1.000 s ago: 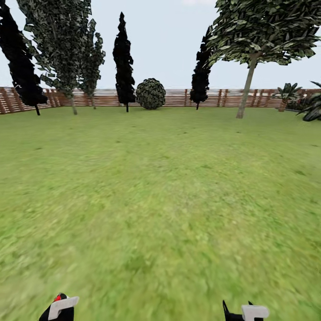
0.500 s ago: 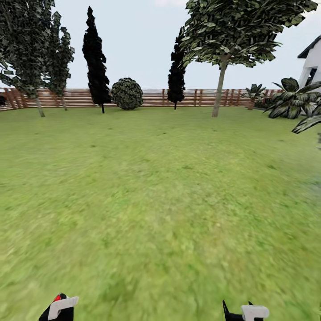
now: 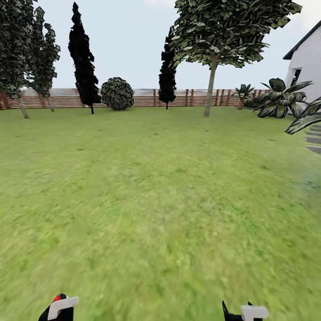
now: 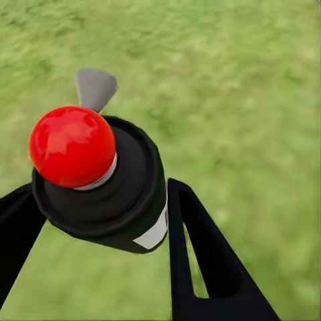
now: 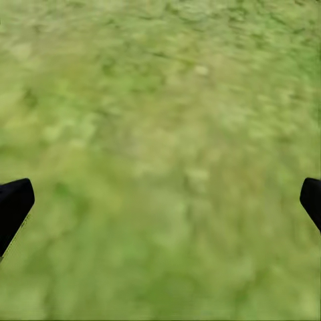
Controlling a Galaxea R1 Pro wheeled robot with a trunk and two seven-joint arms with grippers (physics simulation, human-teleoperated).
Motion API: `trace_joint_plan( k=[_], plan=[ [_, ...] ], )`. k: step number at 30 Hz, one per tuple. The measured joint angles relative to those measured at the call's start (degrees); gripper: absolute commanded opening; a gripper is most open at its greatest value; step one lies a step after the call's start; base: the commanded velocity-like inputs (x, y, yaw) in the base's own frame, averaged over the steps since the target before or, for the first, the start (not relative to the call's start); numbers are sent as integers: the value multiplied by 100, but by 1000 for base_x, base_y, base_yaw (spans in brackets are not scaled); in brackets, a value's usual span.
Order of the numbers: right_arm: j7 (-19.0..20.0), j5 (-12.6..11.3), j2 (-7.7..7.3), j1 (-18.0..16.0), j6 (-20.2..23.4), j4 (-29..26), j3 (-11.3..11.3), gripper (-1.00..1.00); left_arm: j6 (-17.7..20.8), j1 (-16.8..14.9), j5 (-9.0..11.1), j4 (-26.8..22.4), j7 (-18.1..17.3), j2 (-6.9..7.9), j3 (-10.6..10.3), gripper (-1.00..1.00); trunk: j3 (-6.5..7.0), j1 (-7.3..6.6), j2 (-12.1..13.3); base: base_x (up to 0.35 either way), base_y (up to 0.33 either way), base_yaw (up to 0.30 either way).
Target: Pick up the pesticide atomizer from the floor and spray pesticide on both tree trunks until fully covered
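Now, left gripper: clenched on the pesticide atomizer, black fingers on both sides of the dark body.
Pesticide atomizer: between the fingers, red tip toward the camera, white band on its side.
Right gripper: released, fingers wide apart, only grass between them.
Lawn: under and ahead of both grippers.
Tree: far ahead, pale trunk near the slat fence.
House: far ahead, right side.
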Motion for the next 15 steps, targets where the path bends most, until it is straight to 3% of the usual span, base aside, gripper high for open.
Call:
trace_joint_plan(
  k=[8, 15],
  plan=[
    [9, 2, 0, 0, 0, -7, 16, 100, -1, -1, 10, 0, 0, 16, 11, -100, 0, 0, 0, 338, 0, 0],
    [9, -5, 6, 0, 0, -26, 16, 100, -3, 1, 11, 0, -30, 7, 193, -100, 0, 0, 0, 338, 0, 0]
  ],
)
